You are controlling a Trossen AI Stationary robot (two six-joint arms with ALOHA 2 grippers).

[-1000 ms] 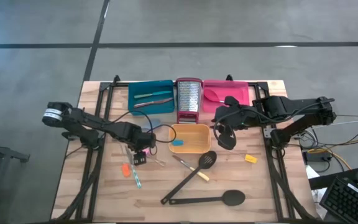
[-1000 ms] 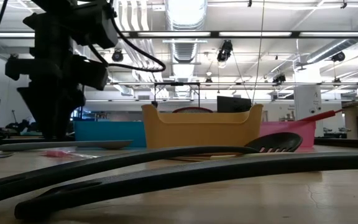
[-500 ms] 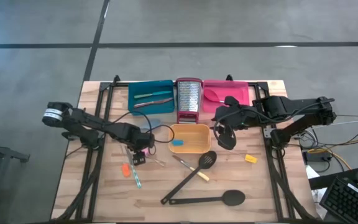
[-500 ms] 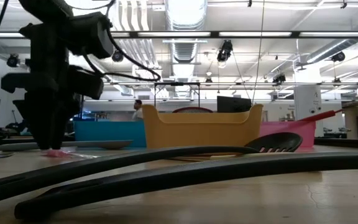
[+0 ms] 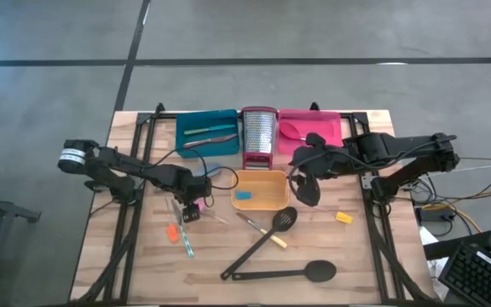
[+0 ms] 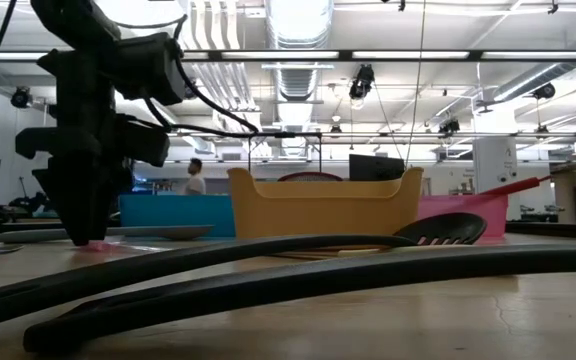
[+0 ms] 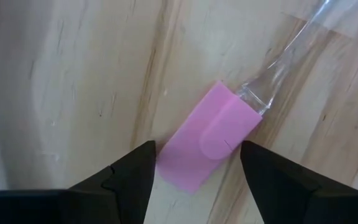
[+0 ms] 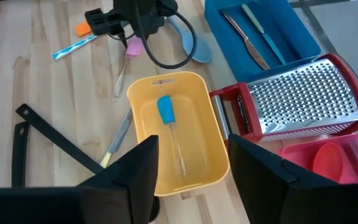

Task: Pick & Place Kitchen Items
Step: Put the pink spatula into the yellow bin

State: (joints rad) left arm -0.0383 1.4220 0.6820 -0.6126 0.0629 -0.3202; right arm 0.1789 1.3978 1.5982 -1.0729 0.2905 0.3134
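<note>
A small spatula with a pink head (image 7: 207, 146) and a clear handle (image 7: 278, 59) lies flat on the wooden table. My left gripper (image 7: 196, 148) points down over it, open, with one finger on each side of the pink head; I cannot tell whether they touch it. In the high view this gripper (image 5: 196, 209) is left of the yellow tray (image 5: 271, 205). My right gripper (image 8: 192, 142) hangs open above the yellow tray (image 8: 143, 87), holding nothing. A blue-headed spatula (image 8: 165, 109) lies in that tray.
Loose on the table: a black slotted spatula (image 5: 284, 219), a black spoon (image 5: 314, 271), an orange piece (image 5: 171, 233), a blue-handled tool (image 5: 187, 246) and a yellow piece (image 5: 343, 217). A teal tray (image 5: 205, 134), a grater (image 5: 258, 136) and a pink tray (image 5: 309, 128) stand along the far edge.
My left gripper has sunk toward the table, down over the pink spatula head, still pointing down and still open. The spatula has stayed where it was.
</note>
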